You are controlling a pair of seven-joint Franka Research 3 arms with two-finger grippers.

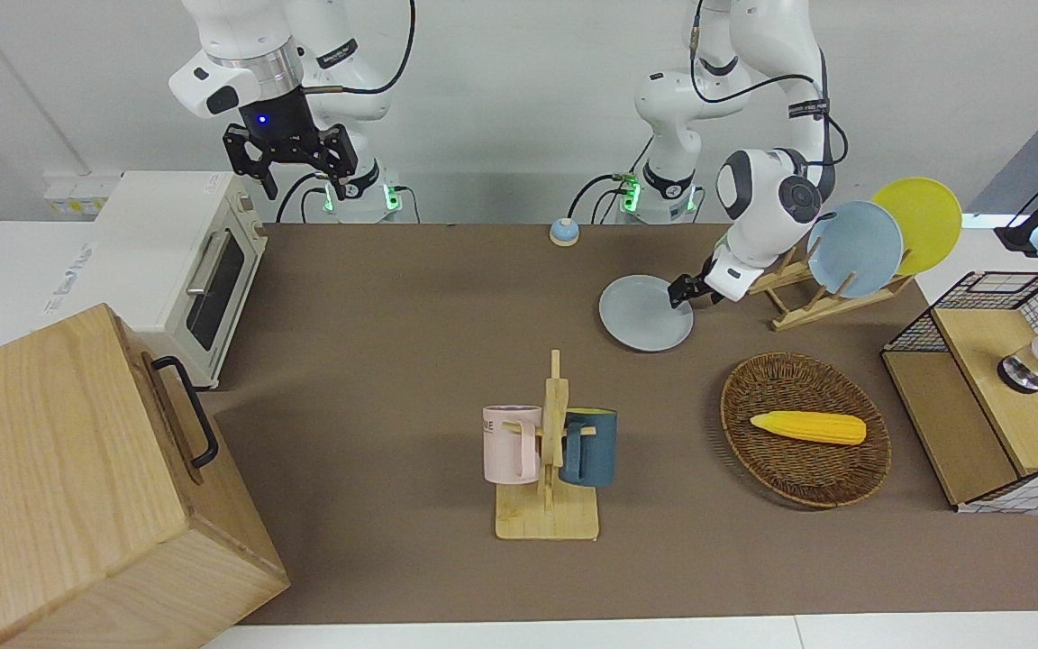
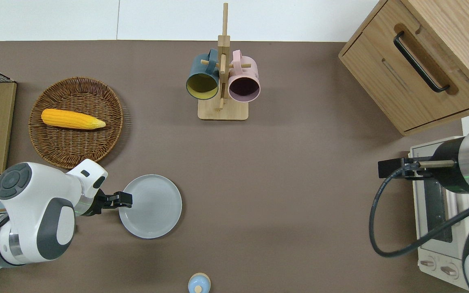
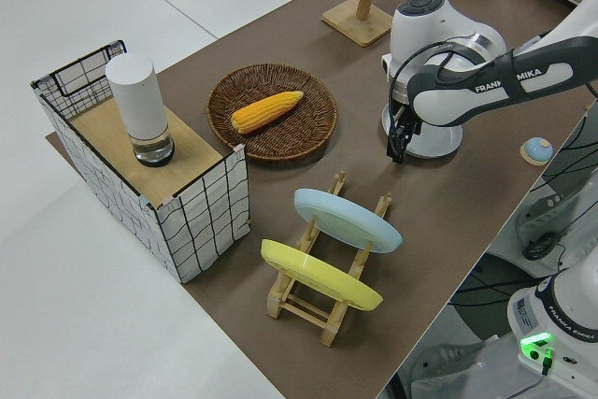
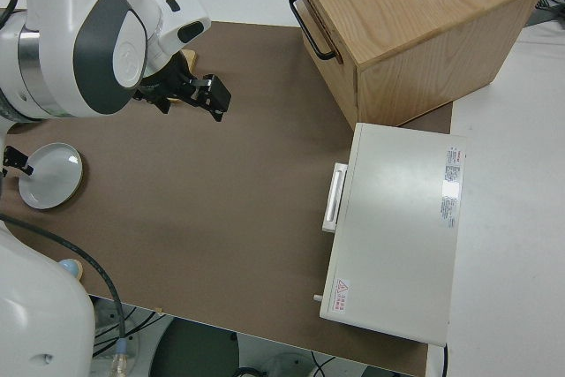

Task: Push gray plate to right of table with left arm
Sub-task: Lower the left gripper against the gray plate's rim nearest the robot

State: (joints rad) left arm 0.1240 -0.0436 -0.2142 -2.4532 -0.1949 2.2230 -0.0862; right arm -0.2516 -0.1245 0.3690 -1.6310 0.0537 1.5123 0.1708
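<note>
The gray plate lies flat on the brown table, nearer to the robots than the mug rack; it also shows in the overhead view, the left side view and the right side view. My left gripper is low at the plate's rim on the left arm's end side, open and empty; the overhead view shows its tip just over that rim. My right gripper is parked, open.
A dish rack holds a light-blue plate and a yellow plate beside the left arm. A wicker basket with corn, a mug rack, a small blue knob, a toaster oven and a wooden cabinet stand around.
</note>
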